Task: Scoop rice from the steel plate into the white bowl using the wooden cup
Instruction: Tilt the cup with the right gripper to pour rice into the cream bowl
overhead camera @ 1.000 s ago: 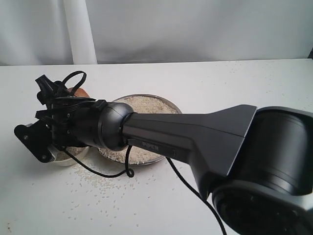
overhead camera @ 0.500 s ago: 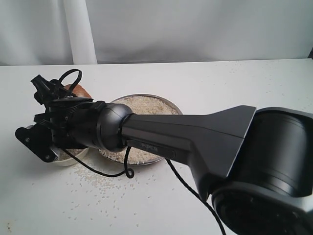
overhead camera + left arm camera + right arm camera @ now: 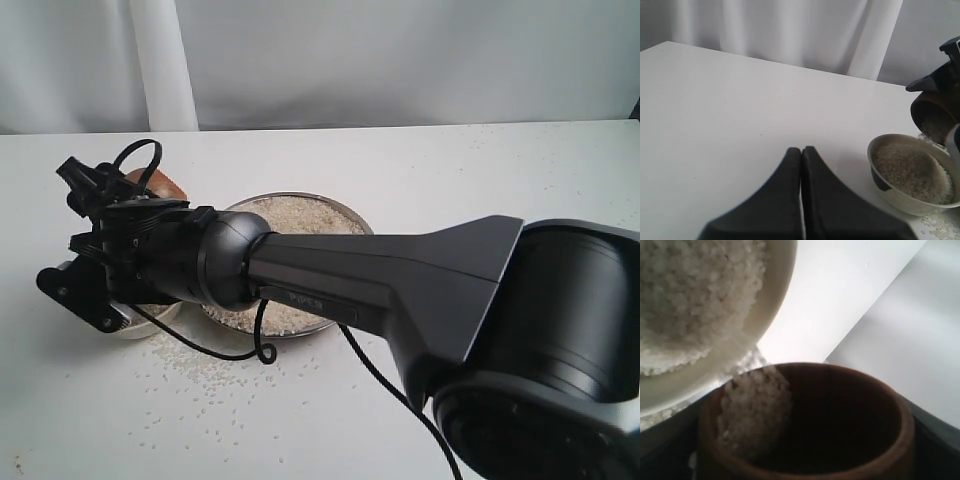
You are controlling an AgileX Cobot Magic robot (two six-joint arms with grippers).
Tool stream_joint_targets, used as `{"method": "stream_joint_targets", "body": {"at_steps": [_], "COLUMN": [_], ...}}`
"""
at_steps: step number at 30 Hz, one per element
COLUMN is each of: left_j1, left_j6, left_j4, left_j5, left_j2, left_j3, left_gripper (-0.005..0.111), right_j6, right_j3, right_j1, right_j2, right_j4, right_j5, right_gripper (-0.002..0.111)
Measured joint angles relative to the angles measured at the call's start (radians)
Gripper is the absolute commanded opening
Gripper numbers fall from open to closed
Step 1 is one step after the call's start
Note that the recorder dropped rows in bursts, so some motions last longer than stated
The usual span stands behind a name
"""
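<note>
My right gripper (image 3: 128, 200) reaches across to the left and is shut on the wooden cup (image 3: 163, 186). The cup is tilted over the white bowl (image 3: 150, 318), which the arm mostly hides. In the right wrist view, rice (image 3: 755, 410) lies against the lower side of the cup (image 3: 850, 460), right by the bowl's rim (image 3: 772, 305). The bowl (image 3: 900, 197) holds a heap of rice (image 3: 912, 172). The steel plate (image 3: 352, 214) with rice (image 3: 300, 215) lies behind the arm. My left gripper (image 3: 801, 150) is shut and empty, over bare table beside the bowl.
Loose grains (image 3: 200, 372) are scattered on the white table in front of the bowl and plate. The right arm's large black body (image 3: 450, 290) and its cable (image 3: 240, 352) cover the near right of the scene. A white curtain (image 3: 400, 60) hangs behind.
The right gripper has rolled slightly, tipping the wooden cup further over the white bowl.
</note>
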Motion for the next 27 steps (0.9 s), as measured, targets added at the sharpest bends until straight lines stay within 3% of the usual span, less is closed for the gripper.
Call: {"method": "stream_joint_targets", "body": {"at_steps": [27], "left_j1": [0.000], "left_j6": [0.000], "left_j4": [0.000], "left_j5": [0.000], "left_j2": [0.000], "left_j3": [0.000], "left_gripper": [0.000], "right_j6": [-0.076], "right_j3": [0.000], "right_j1": [0.011], "right_j2": [0.000], "right_j4": [-0.151], "right_j5": [0.000], "right_gripper": [0.000]}}
